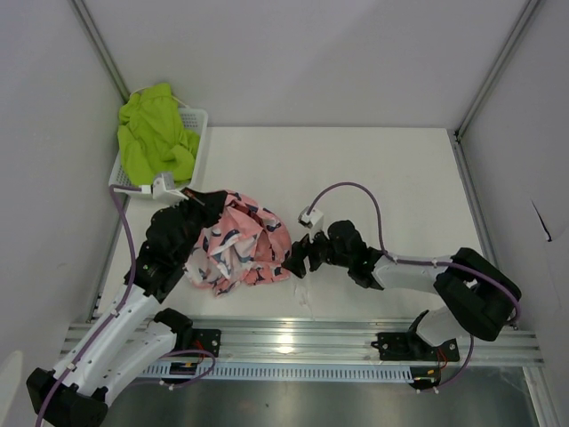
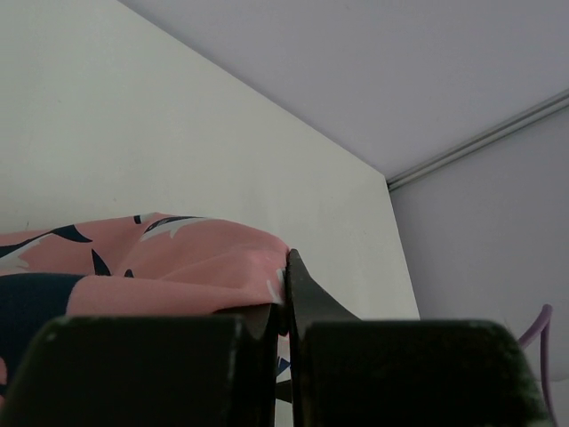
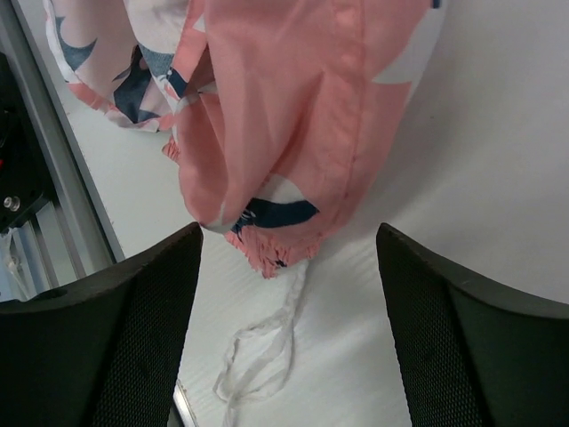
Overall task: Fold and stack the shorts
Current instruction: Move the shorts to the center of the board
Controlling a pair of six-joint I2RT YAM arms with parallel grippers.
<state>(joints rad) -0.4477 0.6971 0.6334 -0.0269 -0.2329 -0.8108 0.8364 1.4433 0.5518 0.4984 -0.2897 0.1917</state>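
Seen from overhead, the pink shorts [image 1: 238, 249] are lying in a crumpled, bunched heap toward the seven o'clock part of the white table [image 1: 382, 178], close to its near edge. They are soft pink cloth printed with navy and white shark-like shapes. Folds are overlapping everywhere and no flat panel is showing. A frayed pink hem is pointing toward the right wrist camera, and a thin white cord [image 3: 258, 356] is trailing from it in a loose loop on the table.

A white mesh basket [image 1: 197, 133] is sitting at the table's ten o'clock corner. The green shorts [image 1: 156, 133], plain lime, are piled in it and spilling over its far and left rims.

The left gripper [image 2: 286, 276] is sitting at eleven o'clock of the pink heap. Its jaws are pressing together, and a raised fold of the pink shorts seems to be pinched between them, though the close view is hiding the exact contact.

The right gripper [image 3: 289, 240] is hovering at three o'clock of the heap. Its jaws are standing wide apart and holding nothing, with the frayed hem just ahead of the gap.
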